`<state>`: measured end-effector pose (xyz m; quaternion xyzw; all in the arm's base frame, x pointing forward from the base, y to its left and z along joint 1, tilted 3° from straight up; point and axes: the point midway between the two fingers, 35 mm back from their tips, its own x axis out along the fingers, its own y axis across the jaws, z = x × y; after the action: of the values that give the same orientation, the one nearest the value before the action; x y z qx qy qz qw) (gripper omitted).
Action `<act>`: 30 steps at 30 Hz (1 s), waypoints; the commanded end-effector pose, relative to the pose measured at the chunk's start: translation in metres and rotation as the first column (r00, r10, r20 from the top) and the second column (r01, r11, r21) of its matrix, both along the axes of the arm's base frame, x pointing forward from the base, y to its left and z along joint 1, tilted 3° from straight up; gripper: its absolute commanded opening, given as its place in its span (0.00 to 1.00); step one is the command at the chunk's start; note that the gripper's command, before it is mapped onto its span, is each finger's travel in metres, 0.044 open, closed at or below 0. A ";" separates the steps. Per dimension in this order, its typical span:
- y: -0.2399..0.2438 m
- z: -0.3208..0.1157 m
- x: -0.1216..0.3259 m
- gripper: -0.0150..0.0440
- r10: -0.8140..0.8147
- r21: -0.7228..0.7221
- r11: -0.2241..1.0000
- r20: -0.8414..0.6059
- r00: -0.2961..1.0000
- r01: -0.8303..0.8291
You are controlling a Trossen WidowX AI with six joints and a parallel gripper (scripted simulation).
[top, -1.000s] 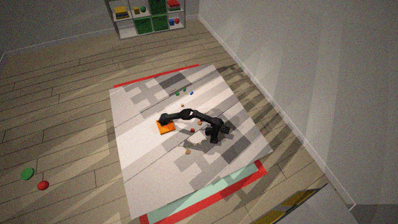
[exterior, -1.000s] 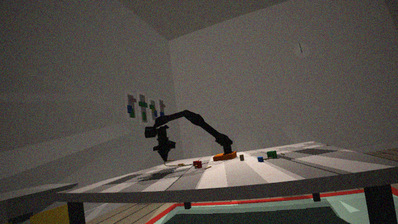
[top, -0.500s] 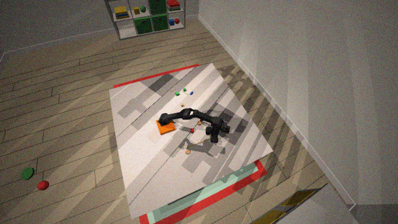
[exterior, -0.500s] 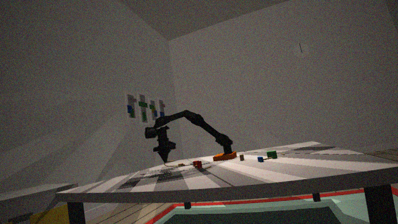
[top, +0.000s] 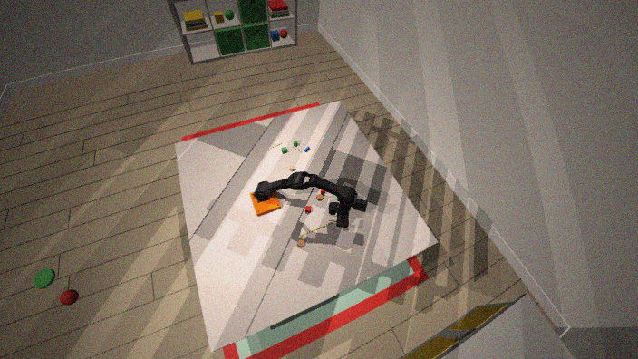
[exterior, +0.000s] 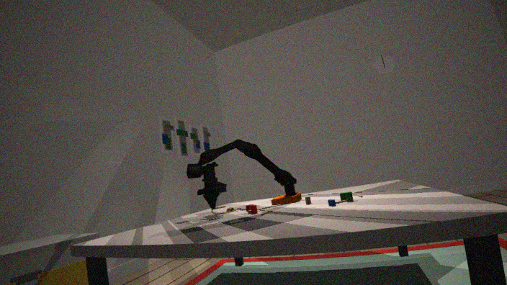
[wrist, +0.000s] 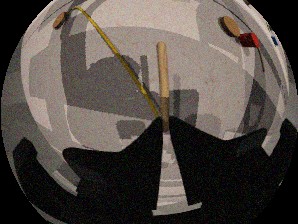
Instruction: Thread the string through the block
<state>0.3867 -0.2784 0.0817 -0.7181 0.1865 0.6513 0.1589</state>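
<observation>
My gripper [exterior: 213, 207] [wrist: 165, 120] is shut on a thin wooden stick [wrist: 163, 75], low above the table. The stick points away from the fingertips in the wrist view. A yellow string [top: 317, 228] [wrist: 117, 54] runs from the fingertips to a round wooden button [top: 301, 243] [wrist: 60, 20] on the table. A small tan block [top: 292, 169] [exterior: 307, 200] and a red block [top: 308, 208] [exterior: 251, 209] stand on the table, both away from the gripper. I cannot tell which block has the hole; no hole shows.
Another wooden disc [top: 320, 198] [wrist: 230, 26] lies beside a small red piece [top: 323, 192] [wrist: 248, 40]. Green cubes [top: 285, 150] [top: 295, 143], a blue piece [top: 306, 149] [exterior: 331, 202] and loose sticks [top: 276, 145] [top: 297, 150] lie beyond the arm. The arm stands on an orange base [top: 267, 207] [exterior: 284, 199].
</observation>
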 end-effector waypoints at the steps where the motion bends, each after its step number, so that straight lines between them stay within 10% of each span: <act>1: 0.006 -0.005 0.001 0.25 0.001 0.005 1.000 -0.002 1.000 -0.001; 30: 0.033 -0.031 0.000 0.25 0.001 0.008 1.000 -0.003 1.000 -0.001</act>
<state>0.3873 -0.2502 0.0554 -0.7187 0.1845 0.6510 0.1605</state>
